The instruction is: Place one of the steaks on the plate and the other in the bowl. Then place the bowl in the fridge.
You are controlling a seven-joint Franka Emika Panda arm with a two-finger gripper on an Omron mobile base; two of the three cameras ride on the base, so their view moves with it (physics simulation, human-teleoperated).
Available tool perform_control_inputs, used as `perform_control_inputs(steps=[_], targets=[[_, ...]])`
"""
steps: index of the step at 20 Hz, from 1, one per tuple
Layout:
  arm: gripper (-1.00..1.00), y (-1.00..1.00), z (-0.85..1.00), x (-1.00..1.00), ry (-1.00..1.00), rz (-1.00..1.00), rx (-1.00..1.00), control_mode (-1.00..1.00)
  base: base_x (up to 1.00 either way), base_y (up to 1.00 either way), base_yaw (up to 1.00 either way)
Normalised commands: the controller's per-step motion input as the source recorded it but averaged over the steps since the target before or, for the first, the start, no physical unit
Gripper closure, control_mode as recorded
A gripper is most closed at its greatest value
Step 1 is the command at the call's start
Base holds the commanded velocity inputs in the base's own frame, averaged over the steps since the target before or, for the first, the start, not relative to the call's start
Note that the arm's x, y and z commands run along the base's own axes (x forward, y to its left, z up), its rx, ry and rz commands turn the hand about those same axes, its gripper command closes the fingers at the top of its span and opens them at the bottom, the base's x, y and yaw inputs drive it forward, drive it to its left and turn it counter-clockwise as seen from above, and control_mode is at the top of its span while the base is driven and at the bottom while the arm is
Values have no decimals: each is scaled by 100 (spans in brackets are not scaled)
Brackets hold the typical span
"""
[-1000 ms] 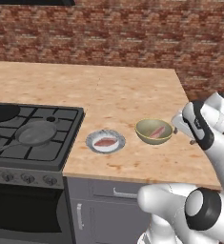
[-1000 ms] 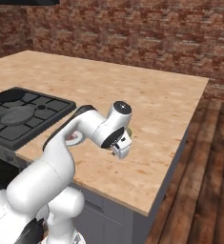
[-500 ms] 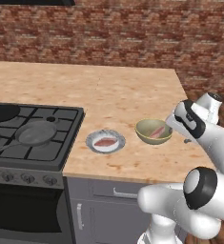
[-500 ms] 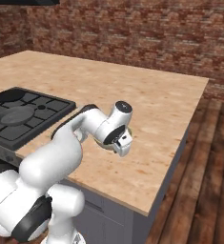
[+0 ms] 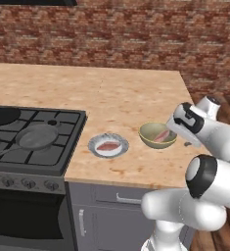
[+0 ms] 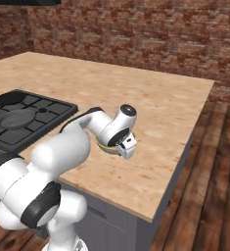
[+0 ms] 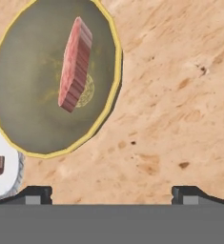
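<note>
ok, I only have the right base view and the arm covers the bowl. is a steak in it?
Observer: Yes. The hand view shows one steak inside the bowl.
Operator: And the plate?
Observer: In the left base view the other steak lies on the plate, which is left of the bowl.
Operator: Is the tool holding anything?
Observer: No. In the hand view the tool is open, with bare counter between its tips and the bowl off to one side.
</note>
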Motion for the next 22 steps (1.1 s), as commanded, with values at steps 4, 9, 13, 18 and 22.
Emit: perform_control_inputs(steps=[4,9,13,18,22], targets=[[-100,0,-19,21,0,0,0,-100,0,0,0],[-100,0,-19,21,0,0,0,-100,0,0,0],[-100,0,-17,24,0,0,0,-100,0,0,0],[-100,-3,-16,23,0,0,0,-100,0,0,0],[-100,-8,-12,23,2,0,0,-100,0,0,0]])
